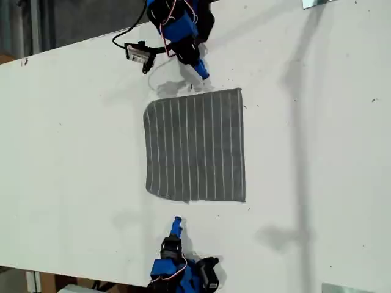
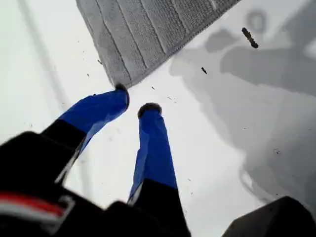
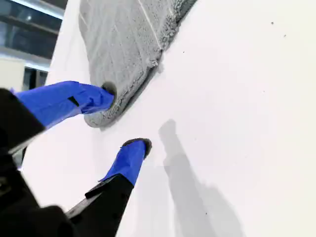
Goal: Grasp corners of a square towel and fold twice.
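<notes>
- A big white table (image 1: 73, 152) is taking up nearly the whole exterior view, with soft grey shadows lying across it.
- Tiny dark specks (image 2: 250, 38) are sitting on the tabletop.
- Dark floor (image 1: 67, 21) is showing past the table edge at the exterior view's top left.
- A bright light strip (image 3: 34, 9) is glowing in the dim room behind.

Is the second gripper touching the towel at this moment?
Not touching, it seems. In the second wrist view one fingertip of my second gripper shows against the towel near its corner; the other fingertip is above bare table, jaws open.
</notes>
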Controlling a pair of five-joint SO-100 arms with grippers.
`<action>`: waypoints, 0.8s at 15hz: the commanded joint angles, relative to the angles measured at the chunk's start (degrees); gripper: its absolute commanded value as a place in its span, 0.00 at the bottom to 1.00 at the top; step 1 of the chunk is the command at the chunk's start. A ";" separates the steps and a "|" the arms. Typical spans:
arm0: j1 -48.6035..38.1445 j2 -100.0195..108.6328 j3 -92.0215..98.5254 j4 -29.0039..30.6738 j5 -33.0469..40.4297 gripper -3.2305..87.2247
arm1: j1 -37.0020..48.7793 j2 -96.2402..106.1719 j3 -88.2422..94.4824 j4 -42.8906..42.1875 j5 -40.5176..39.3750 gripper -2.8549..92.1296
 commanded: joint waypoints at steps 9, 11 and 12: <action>13.01 0.35 -0.44 -1.14 -28.83 0.15 | 10.11 0.18 -1.93 0.35 -0.88 0.31; 14.06 0.18 0.53 -6.15 -30.41 0.15 | 7.91 -4.13 -1.32 -14.85 -8.26 0.45; 12.48 -2.29 -0.79 -9.67 -27.42 0.15 | 10.37 -24.26 -12.57 -16.96 -12.30 0.46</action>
